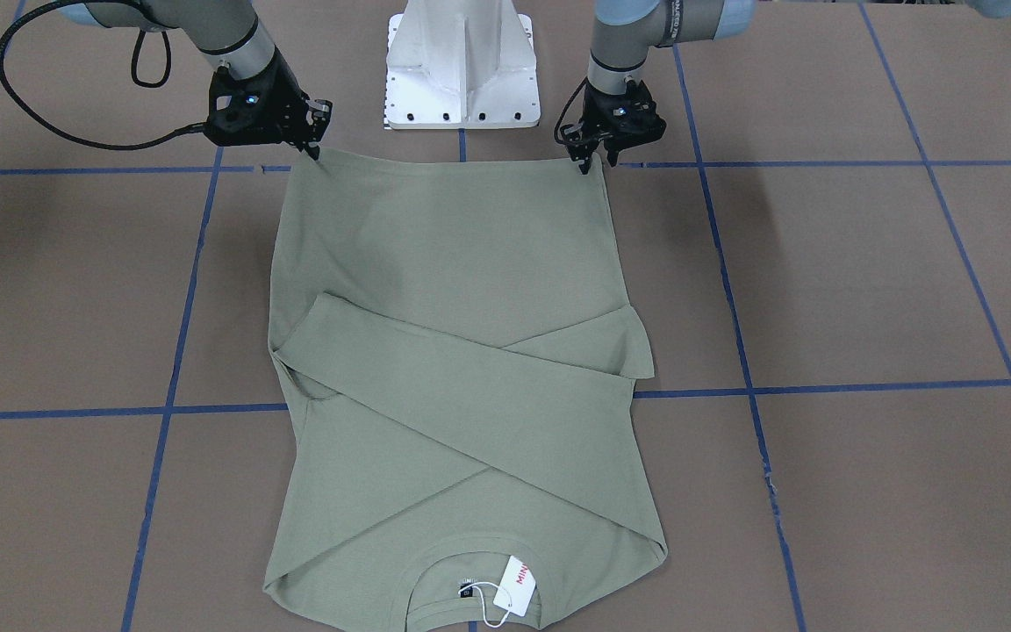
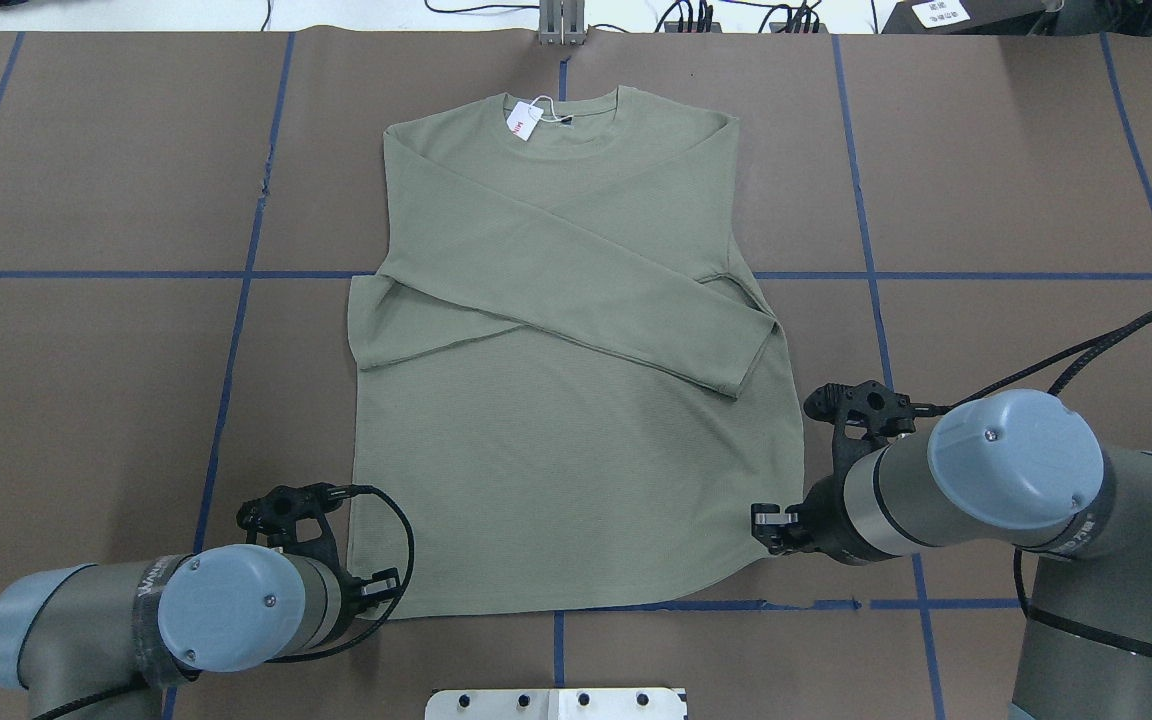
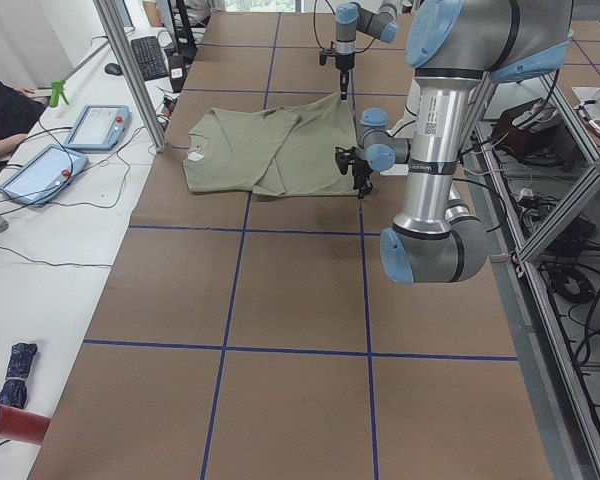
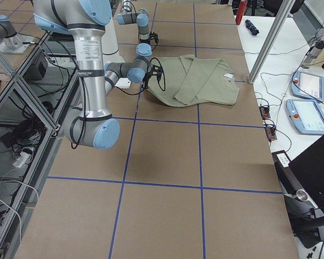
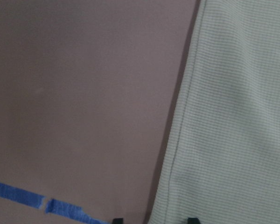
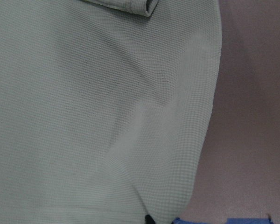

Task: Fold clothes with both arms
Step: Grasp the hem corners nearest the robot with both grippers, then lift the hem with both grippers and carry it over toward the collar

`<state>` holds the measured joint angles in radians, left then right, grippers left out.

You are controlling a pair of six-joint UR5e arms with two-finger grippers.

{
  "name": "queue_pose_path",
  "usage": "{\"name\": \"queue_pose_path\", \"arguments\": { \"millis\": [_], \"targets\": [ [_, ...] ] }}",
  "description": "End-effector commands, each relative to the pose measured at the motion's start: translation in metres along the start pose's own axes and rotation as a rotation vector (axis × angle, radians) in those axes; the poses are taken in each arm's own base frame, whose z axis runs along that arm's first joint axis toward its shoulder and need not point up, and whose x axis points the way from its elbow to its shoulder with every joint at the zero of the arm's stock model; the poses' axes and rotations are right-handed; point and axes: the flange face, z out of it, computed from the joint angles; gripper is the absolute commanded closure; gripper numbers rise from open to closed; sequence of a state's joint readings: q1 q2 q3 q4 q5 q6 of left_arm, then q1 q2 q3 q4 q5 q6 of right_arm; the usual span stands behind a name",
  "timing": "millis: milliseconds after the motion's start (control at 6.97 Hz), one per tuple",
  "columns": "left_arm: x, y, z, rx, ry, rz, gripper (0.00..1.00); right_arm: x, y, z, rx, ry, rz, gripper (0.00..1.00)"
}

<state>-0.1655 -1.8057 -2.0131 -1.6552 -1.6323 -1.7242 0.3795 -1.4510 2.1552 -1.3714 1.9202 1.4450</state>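
Shirt (image 2: 576,450) lay spread out mid-way along the desk (image 2: 86,400), sleeves (image 2: 576,290) crossed, its long axis running from the robot-side hem (image 2: 576,598) to the far collar (image 2: 561,100). Left tool (image 1: 593,164), jaws apart, straddled its hem corner. Right tool (image 1: 311,151) held the other, lifted off the desk.

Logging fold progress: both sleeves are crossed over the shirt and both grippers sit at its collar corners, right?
No: the left gripper and right gripper sit at the hem corners of the shirt, not the collar; see the overhead view.
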Motion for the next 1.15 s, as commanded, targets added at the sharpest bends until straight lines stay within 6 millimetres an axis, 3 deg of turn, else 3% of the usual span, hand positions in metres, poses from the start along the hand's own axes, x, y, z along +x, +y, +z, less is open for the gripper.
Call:
{"name": "queue_pose_path", "arguments": {
  "millis": [0, 287, 430, 574, 861, 1004],
  "targets": [
    [0.002, 0.001, -0.002, -0.003, 0.006, 0.003, 1.00, 0.002, -0.003, -0.002, -0.005, -0.001, 0.005, 1.00],
    [0.004, 0.003, -0.012, -0.031, 0.021, 0.001, 1.00, 0.002, -0.004, -0.003, -0.007, -0.002, 0.006, 1.00],
    [0.002, 0.000, -0.030, -0.030, 0.049, 0.002, 1.00, 0.004, -0.007, -0.008, -0.020, -0.009, 0.015, 1.00],
    [-0.004, 0.001, -0.057, -0.033, 0.057, 0.005, 1.00, 0.004, -0.007, -0.010, -0.026, -0.014, 0.015, 1.00],
    [-0.010, 0.009, -0.137, -0.066, 0.087, 0.015, 1.00, 0.014, -0.001, -0.034, -0.060, -0.036, 0.017, 1.00],
    [-0.016, 0.015, -0.162, -0.089, 0.083, 0.022, 1.00, 0.024, 0.008, -0.049, -0.084, -0.046, 0.016, 1.00]
  ]
}}
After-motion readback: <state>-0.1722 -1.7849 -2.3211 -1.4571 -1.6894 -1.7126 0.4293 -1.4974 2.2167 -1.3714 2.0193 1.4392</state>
